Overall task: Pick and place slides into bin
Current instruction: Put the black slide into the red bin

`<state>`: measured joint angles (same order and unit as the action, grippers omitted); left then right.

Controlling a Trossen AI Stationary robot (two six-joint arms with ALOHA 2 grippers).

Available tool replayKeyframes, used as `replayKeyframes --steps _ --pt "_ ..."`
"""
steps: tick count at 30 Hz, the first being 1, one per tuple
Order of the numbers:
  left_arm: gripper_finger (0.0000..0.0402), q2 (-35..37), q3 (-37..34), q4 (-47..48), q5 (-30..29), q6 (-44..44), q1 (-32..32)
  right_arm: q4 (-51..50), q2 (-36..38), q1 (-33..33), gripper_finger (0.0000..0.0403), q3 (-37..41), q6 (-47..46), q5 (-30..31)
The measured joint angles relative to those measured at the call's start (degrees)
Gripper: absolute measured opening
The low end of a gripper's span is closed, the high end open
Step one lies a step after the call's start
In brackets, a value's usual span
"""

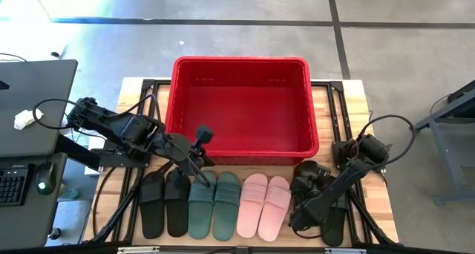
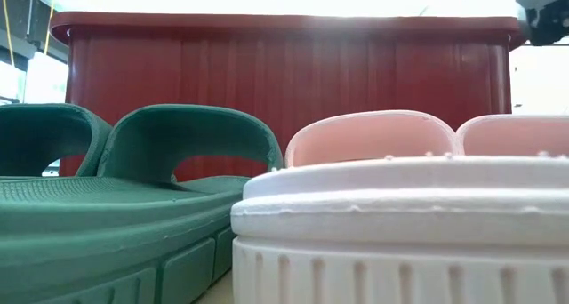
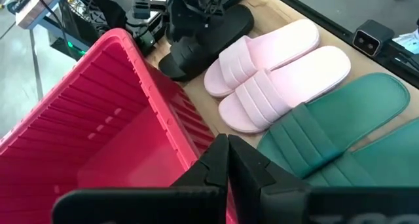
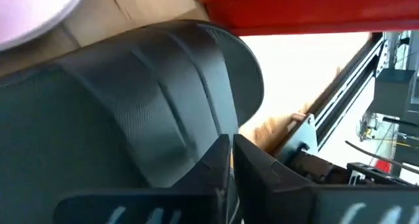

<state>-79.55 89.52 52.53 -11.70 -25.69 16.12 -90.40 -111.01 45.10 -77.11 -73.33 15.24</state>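
The red bin (image 1: 241,105) stands at the table's far middle. Slides lie in a row along the near edge: a black pair (image 1: 165,206), a green pair (image 1: 214,206), a pink pair (image 1: 265,203) and, at the right, a black pair (image 1: 335,223) partly under my right arm. My right gripper (image 4: 229,144) is shut, low over one right-hand black slide (image 4: 131,119), its tips at the edge of that slide's strap. My left gripper (image 1: 202,135) is shut and raised above the bin's near left rim (image 3: 170,99), holding nothing. My right gripper slants down onto the black slide from the table's right. Its shut fingertips (image 4: 219,160) meet at the edge of the strap (image 4: 243,93). I cannot tell whether any of the strap is pinched between them. The slide lies flat on the table.
The bin's near wall (image 2: 284,73) stands just behind the slides' toes. Black frame bars (image 4: 340,99) run along the table's right side. To the left of the table is a dark desk (image 1: 33,105) with a keyboard.
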Motion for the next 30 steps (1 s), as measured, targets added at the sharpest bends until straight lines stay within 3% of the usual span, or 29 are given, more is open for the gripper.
replayKeyframes --steps 8,14,25,30 --pt "0.0001 0.0 0.0 0.0 0.0 0.0 0.0 0.4 3.1 3.0 0.0004 -5.2 -0.2 6.1" --pt "0.0001 0.0 0.0 0.0 0.0 0.0 0.0 0.3 7.1 4.1 0.0025 -5.6 -0.7 1.1" --pt "0.0001 0.0 0.0 0.0 0.3 0.0 0.0 0.7 8.7 6.8 0.0183 -4.0 0.2 4.2" --pt "0.0001 0.0 0.0 0.0 0.3 0.0 0.0 1.3 8.7 8.6 0.0226 -1.2 2.0 4.1"
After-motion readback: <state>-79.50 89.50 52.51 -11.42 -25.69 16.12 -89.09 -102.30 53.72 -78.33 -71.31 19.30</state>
